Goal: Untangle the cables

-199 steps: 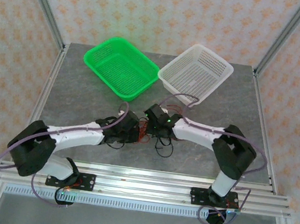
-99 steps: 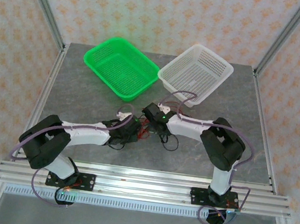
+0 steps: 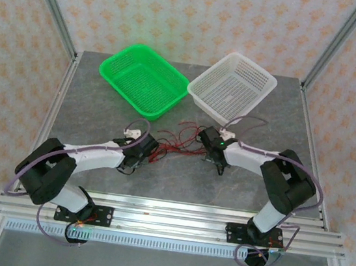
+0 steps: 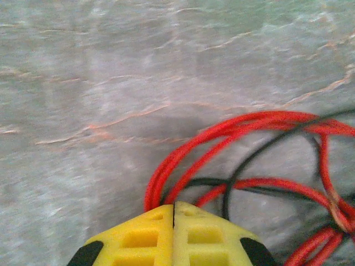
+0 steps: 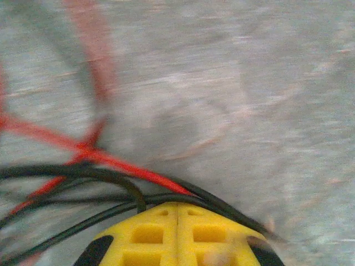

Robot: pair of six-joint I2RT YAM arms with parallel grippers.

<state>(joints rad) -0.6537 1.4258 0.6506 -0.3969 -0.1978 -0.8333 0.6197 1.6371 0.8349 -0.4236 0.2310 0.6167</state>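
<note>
- Left gripper (image 3: 148, 152), in front of the green basket (image 3: 144, 79), pinches the cables (image 3: 175, 144).
- Right gripper (image 3: 200, 146), front-right of that basket, pinches them too.
- Cables stretch between both grippers.

The top camera looks down from behind the arm bases (image 3: 82, 211) over the whole table (image 3: 89, 108). Both wrist cameras sit very close to its surface — facing past yellow fingertips (image 4: 138, 241) onto the cables (image 3: 175, 147), shared mid-table.
</note>
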